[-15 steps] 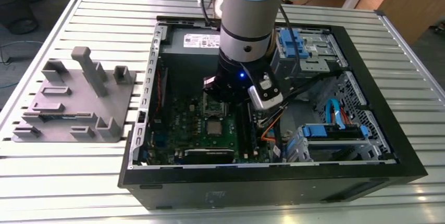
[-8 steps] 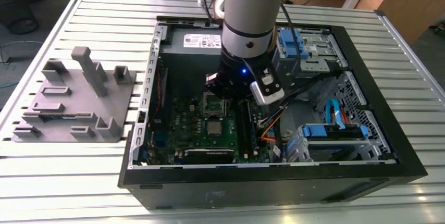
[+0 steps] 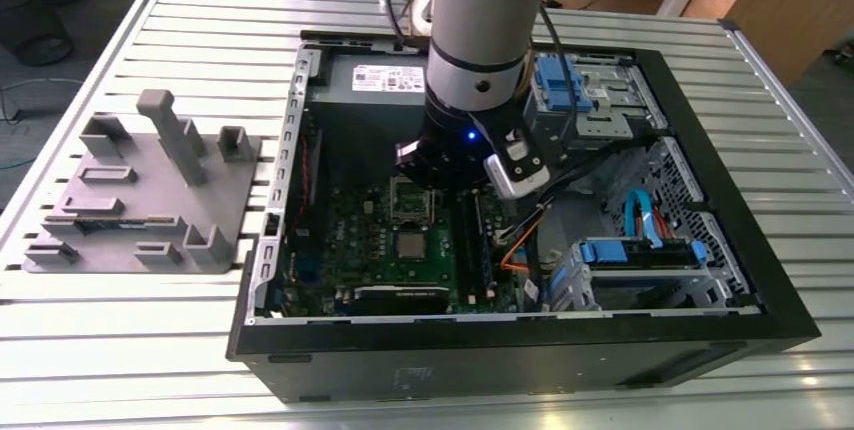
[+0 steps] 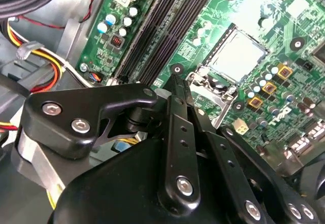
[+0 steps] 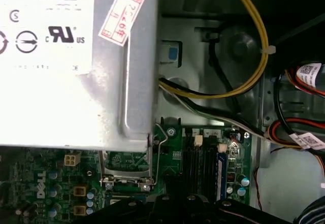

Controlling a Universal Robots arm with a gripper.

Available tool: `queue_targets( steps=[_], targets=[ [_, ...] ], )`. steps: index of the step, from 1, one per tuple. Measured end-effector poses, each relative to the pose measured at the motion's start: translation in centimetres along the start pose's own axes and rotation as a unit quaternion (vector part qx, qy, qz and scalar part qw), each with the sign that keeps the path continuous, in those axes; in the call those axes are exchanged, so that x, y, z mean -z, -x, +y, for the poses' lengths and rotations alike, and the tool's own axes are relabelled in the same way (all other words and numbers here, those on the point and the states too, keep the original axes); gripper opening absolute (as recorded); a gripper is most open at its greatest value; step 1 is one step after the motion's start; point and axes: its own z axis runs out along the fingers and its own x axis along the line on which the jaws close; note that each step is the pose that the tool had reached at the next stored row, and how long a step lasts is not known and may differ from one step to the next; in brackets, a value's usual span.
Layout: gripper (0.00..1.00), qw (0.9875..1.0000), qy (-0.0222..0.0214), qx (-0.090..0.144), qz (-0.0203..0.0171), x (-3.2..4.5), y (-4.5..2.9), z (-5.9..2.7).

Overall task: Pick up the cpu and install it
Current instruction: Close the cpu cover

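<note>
The black linked gripper (image 4: 175, 84) hangs low over the green motherboard (image 4: 203, 10), inside the open black computer case (image 3: 534, 365). It is closed, and nothing can be seen in its grasp.

Near its tip in the second wrist view, the cpu (image 4: 236, 56), a small flat square chip with a pale silvery top, lies flat in the socket on the board. The rectangular silver socket frame with a hollow middle (image 5: 127, 180) is swung up just beside it, not down over the chip. Judging by this, the chip seems placed, and the frame is not yet closed.

Farther in, the case also holds a silver power supply box with labels (image 5: 51, 82), a looping yellow cable (image 5: 254, 46) and blue drive brackets (image 3: 641, 250).

Outside the case, toward the exterior view's left, the big grey plastic tray with upright blocks (image 3: 234, 195) rests on the slatted metal table (image 3: 134, 350). What its slots hold is too small to tell.
</note>
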Motion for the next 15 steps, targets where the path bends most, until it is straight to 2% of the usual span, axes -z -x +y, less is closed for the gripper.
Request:
queue_targets(
  steps=[8,15],
  targets=[
    [0.13,0.9989,0.0096,0.046,-0.0022,-0.09,0.02,0.0],
    [0.13,0.9988,0.0102,0.048,-0.0022,-0.11,0.03,0.0]
  ],
)
